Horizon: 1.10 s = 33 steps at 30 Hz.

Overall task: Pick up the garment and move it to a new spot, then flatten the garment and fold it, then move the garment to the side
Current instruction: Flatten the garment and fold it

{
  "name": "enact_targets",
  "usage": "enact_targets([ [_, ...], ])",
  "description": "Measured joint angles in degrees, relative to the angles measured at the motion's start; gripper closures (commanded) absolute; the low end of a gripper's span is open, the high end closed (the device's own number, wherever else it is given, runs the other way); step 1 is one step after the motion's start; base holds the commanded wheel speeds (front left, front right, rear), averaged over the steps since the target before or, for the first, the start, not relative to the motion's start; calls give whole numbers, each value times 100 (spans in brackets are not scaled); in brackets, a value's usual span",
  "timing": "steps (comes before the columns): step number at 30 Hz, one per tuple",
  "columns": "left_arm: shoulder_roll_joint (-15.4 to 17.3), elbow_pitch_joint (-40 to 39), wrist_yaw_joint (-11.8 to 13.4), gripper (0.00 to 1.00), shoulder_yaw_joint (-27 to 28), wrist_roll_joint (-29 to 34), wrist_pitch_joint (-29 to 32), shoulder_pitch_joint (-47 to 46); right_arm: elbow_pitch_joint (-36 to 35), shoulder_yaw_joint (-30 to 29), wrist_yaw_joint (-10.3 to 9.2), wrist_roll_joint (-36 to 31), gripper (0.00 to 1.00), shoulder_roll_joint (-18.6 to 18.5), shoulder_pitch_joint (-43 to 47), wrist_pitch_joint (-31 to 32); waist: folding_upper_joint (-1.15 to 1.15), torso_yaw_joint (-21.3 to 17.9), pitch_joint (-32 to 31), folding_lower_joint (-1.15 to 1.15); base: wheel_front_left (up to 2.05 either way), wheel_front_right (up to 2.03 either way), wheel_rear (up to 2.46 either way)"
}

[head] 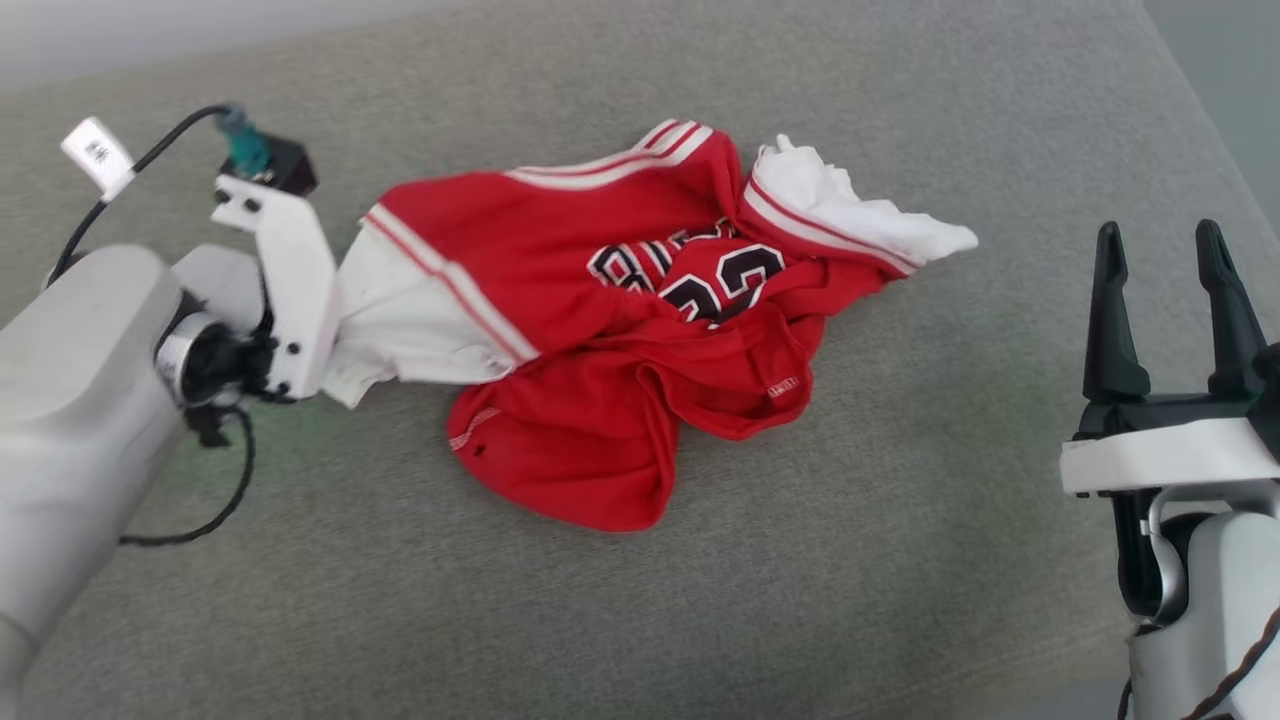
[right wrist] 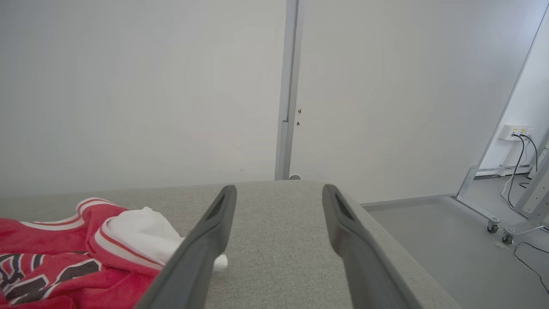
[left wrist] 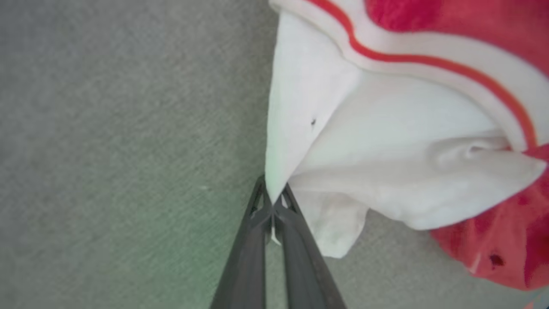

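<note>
The garment lies crumpled in the middle of the grey padded surface, red with white sleeves, striped trim and black numbers. My left gripper is shut on the tip of its white left-hand sleeve, the fabric pinched between the two dark fingertips. In the head view that wrist's white bracket sits at the sleeve's edge and hides the fingers. My right gripper stands open at the right, well apart from the garment, with nothing between its fingers.
The grey padded surface stretches around the garment, with bare room at the front and right. Its right edge drops to a grey floor. A pale wall stands behind, and wheeled metal frames with cables stand at the far right.
</note>
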Motion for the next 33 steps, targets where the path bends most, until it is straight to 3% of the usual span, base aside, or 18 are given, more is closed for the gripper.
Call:
enact_targets([
  [15,1228,-423,544,100,-308,234,314,750,85,-56,0,-196,0,0,182,31,0,575,-417,0,0,0,0],
  [24,1223,-490,909,100,-49,-100,226,1029,26,135,0,-167,0,1,182,157,0,759,-446,0,0,0,0],
  [25,1198,-494,917,90,-27,-127,185,1033,20,167,0,-174,0,0,182,189,0,777,-449,0,0,0,0],
  [26,1177,-503,931,60,9,-151,147,1033,13,196,0,-169,0,0,182,204,0,797,-454,0,0,0,0],
  [27,1159,-515,931,60,43,-210,124,1027,9,220,0,-166,0,0,182,241,0,819,-463,0,0,0,0],
  [28,1149,-523,931,40,59,-230,101,1020,4,241,0,-183,0,1,183,247,0,838,-474,0,0,0,0],
  [29,1140,-527,929,0,65,-230,104,1000,-3,255,0,-182,0,0,183,290,0,860,-486,0,0,0,0],
  [33,1094,-502,898,0,140,-269,112,836,-29,336,0,-180,0,1,183,378,0,937,-528,0,0,0,0],
])
